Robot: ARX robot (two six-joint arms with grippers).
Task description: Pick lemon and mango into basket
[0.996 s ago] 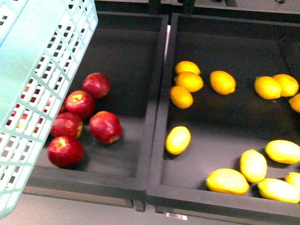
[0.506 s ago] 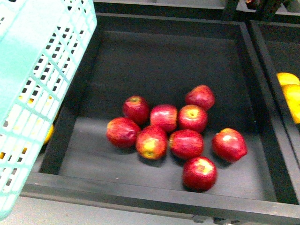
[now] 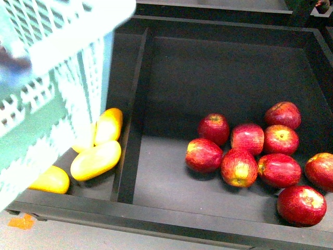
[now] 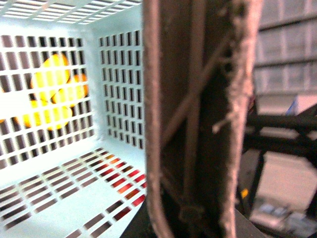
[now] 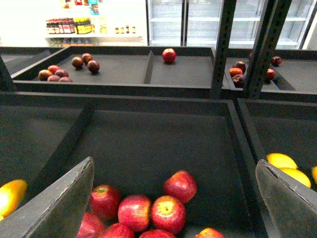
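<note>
The jaws of the right gripper (image 5: pixel 174 161) are standing wide apart and holding nothing, hanging over the red apples (image 5: pixel 168 212). Those of the left gripper (image 4: pixel 195 129) are showing too close and blurred to read, beside the basket (image 4: pixel 59 163). The lemon (image 5: pixel 281 160) is lying across the divider (image 5: pixel 245 148) in the neighbouring compartment, off to one side of the open jaws, its long axis seemingly crosswise to them. That is making the right arm the likelier one, and several mangoes are showing clearly.
</note>
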